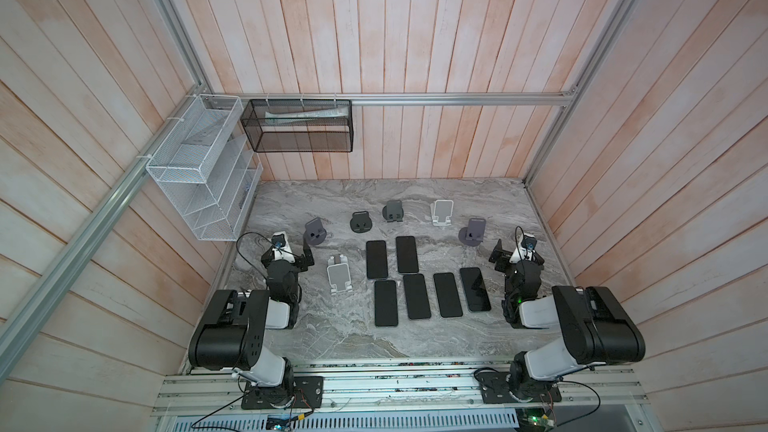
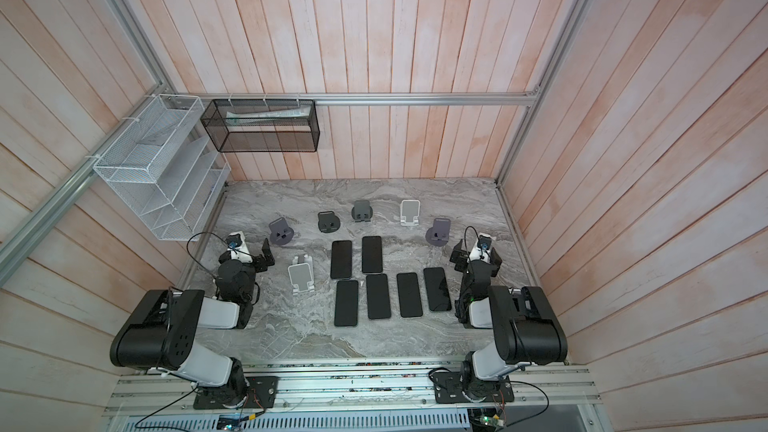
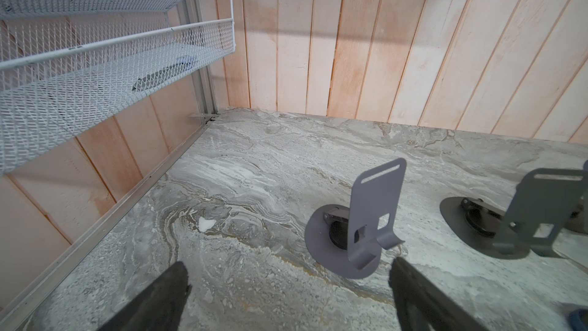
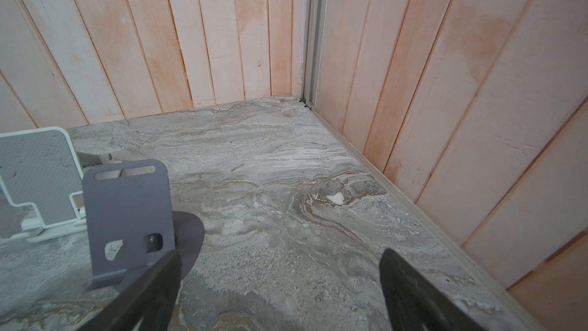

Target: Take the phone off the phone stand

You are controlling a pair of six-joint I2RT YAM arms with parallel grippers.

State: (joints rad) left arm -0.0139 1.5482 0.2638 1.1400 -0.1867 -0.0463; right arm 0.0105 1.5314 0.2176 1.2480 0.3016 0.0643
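Arms foremost, then six flat black phones

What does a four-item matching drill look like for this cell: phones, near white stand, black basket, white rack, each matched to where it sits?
Things
1. phones
2. near white phone stand
3. black mesh basket
4. white mesh rack

Places
A. hung on the rear rail
B. fixed to the left side rail
C. flat on the marble tabletop, off every stand
D. standing empty, left of the phones

Pairs: 1-C, 2-D, 3-A, 4-B
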